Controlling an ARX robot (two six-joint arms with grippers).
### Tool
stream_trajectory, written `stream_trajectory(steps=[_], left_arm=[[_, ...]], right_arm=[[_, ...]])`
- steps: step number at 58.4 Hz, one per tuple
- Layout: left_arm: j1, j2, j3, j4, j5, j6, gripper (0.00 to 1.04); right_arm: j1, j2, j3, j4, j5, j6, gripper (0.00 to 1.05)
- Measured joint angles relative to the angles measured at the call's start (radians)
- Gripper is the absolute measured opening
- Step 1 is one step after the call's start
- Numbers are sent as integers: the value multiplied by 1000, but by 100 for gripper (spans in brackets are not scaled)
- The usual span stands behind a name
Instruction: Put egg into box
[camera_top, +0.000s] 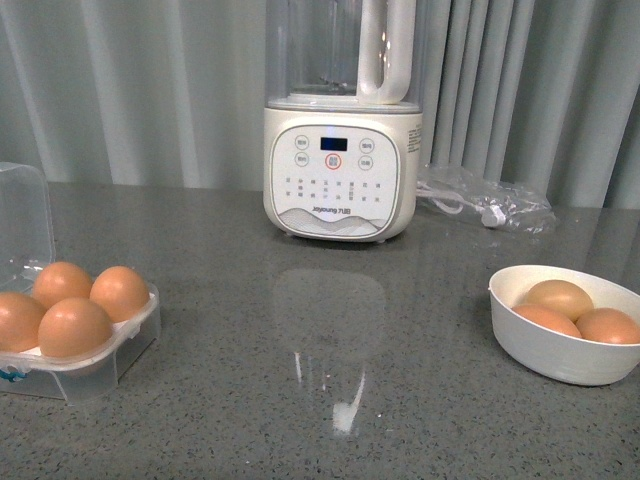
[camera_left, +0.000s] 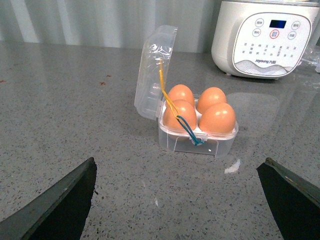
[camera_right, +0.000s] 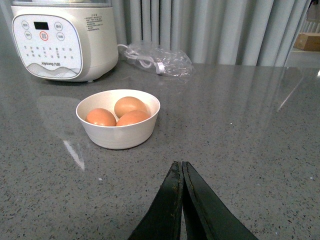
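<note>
Brand mark "Joyoung" was printed low on the control panel (camera_top: 340, 172) of the white countertop appliance (camera_top: 408, 200), followed by characters too small to read. Button captions and the blue display (camera_top: 333, 144) were illegible in all views.

Grey speckled stone counter (camera_top: 330, 400) carrying: clear plastic egg case (camera_top: 100, 365) sitting at left edge; cream kitchen appliance (camera_top: 340, 175) standing mid-back; crumpled clear bag (camera_top: 500, 205) lying just beside it, rightward; round white bowl (camera_top: 560, 360) resting near right edge.
</note>
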Motion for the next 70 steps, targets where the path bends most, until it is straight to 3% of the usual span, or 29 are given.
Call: stream_trajectory(steps=[7,38,51,60,70], left_arm=[[0,0,0,0,0,0,98],[0,0,0,0,0,0,98],[0,0,0,0,0,0,98],[-99,171,82,-248,-348,-44,98],[-61,212,97,-180,-311,-53,98]], right_arm=[[0,-1,0,0,0,0,9],[0,-1,0,0,0,0,99],[0,-1,0,0,0,1,98],[0,-1,0,0,0,1,98],[0,-1,0,0,0,1,98]])
